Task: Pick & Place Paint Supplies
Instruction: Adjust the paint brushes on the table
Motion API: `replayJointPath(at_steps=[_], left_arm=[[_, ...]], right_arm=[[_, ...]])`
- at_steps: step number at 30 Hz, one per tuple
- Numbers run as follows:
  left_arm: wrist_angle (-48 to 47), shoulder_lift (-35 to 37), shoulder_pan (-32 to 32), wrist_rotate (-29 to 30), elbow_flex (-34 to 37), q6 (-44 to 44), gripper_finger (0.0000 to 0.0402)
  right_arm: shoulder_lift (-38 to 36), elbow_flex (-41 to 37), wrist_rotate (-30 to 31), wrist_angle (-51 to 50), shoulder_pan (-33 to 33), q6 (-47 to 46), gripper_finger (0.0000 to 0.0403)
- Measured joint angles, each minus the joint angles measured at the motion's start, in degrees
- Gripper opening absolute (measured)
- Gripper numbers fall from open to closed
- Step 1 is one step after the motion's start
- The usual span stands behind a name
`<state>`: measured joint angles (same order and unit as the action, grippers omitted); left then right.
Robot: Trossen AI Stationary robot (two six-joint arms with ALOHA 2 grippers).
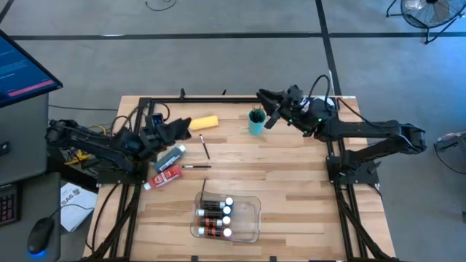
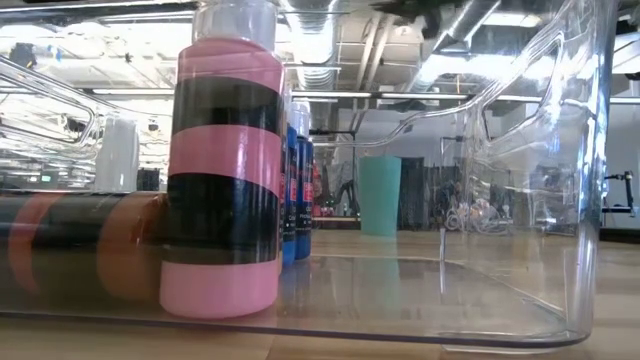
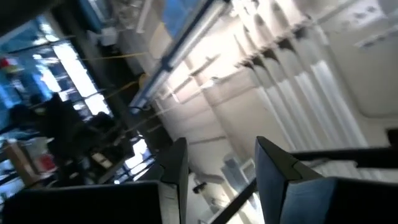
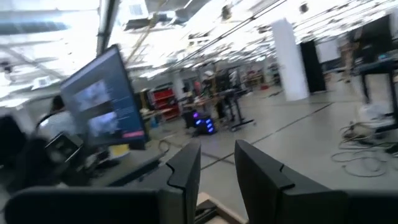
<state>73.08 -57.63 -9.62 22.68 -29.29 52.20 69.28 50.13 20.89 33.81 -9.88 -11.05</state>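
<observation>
Both grippers are raised off the table and hold nothing. My left gripper (image 1: 185, 126) (image 3: 221, 148) is open, at the table's far left, beside the yellow sponge. My right gripper (image 1: 266, 102) (image 4: 217, 150) is open, by the teal cup (image 1: 256, 124), which has brushes standing in it. On the table lie a grey tube (image 1: 171, 156), a red tube (image 1: 166, 175) and loose dark brushes (image 1: 206, 148). The clear tray (image 1: 251, 218) near the front edge holds small banded bottles (image 1: 215, 216) with white caps.
In the low view the tray's wall (image 2: 560, 200) fills the foreground, with a pink-and-black bottle (image 2: 222, 170) close up and the teal cup (image 2: 380, 195) farther back. A monitor (image 1: 22, 69) stands off the table's left side. Bare wood lies right of the tray.
</observation>
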Motion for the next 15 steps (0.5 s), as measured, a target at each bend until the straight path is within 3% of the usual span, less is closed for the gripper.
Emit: replayJointPath(at_steps=[6,10,15], left_arm=[[-0.07,0.17,1.85,-9.35,-4.46,-5.74,0.0092],[-0.47,0.73,3.06,-11.35,-5.13,-8.30,0.0092],[-0.62,2.90,4.92,-18.71,-5.13,-7.73,0.0092]], right_arm=[[2.05,8.63,-0.24,-11.85,3.22,-0.46,0.0093],[4.97,14.39,-0.76,-18.85,4.26,-4.24,0.0093],[10.58,21.67,-4.97,-26.04,4.30,-11.21,0.0093]])
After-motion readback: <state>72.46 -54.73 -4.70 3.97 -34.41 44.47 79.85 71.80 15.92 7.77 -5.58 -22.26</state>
